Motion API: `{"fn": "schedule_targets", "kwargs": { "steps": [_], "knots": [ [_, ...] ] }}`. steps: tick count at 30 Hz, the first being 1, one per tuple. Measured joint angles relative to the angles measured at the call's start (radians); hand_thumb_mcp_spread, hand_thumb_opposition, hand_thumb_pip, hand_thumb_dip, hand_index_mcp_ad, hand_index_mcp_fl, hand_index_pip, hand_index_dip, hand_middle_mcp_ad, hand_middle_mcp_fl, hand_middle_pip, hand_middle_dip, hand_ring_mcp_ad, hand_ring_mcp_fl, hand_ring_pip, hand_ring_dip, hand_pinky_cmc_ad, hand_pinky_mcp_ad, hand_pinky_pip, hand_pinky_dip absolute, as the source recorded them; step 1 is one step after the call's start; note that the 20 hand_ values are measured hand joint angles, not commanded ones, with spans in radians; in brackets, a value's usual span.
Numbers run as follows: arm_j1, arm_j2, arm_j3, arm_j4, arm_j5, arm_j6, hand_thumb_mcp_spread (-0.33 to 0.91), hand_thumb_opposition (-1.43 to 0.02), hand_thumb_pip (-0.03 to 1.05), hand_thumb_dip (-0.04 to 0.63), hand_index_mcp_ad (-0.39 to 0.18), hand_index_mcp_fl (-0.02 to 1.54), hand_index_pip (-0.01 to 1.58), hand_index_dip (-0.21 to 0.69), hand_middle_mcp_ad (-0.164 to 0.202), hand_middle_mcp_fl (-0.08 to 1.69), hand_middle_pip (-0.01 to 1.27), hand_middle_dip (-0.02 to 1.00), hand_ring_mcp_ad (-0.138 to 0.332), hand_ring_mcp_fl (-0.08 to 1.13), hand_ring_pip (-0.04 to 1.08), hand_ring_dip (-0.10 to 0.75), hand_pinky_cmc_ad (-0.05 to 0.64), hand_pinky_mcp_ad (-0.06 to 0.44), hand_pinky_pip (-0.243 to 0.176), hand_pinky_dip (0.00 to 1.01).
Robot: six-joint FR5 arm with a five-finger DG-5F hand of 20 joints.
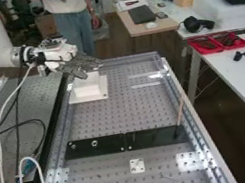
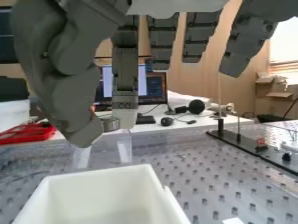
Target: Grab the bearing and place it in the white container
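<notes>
Dark grey, the hand [image 1: 81, 66] hangs at the far left of the perforated table [image 1: 121, 117], above the white container [image 1: 87, 89]. Its thumb and fingers [image 2: 126, 80] are curled to a pinch on the small metal bearing [image 2: 110, 124], held higher than the container's rim. Black plates [image 1: 96, 146] lie crosswise on the table's near part, a thin rod [image 1: 180, 111] standing towards their right end.

The bearing [image 2: 112, 124] looks like bare metal, smooth and shiny. The container [image 2: 100, 186] looks like smooth matt plastic, the hand [image 1: 81, 66] matt plastic. The bench [image 1: 98, 121] is metallic, softly glossy, pitted with holes; the rod [image 1: 180, 110] looks wooden, the box [image 2: 276, 94] cardboard.
</notes>
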State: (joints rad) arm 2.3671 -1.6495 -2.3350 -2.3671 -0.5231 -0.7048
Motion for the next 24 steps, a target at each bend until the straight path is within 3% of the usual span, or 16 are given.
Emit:
{"fn": "schedule_targets", "kwargs": {
  "steps": [9, 24],
  "knots": [
    [0.020, -0.030, 0.015, -0.013, -0.032, 0.007, 0.39, -0.83, 0.60, 0.298, -0.087, 0.28, 1.38, 0.230, 0.063, 0.06, 0.14, 0.20, 0.113, 0.01, 0.09, 0.087, 0.386, 0.297, -0.045, 0.22],
    [0.044, -0.052, 0.024, -0.030, 0.002, 0.026, 0.39, -0.83, 0.60, 0.298, -0.087, 0.29, 1.39, 0.227, 0.065, 0.06, 0.14, 0.20, 0.113, 0.01, 0.09, 0.087, 0.386, 0.297, -0.045, 0.22]
  ]
}}
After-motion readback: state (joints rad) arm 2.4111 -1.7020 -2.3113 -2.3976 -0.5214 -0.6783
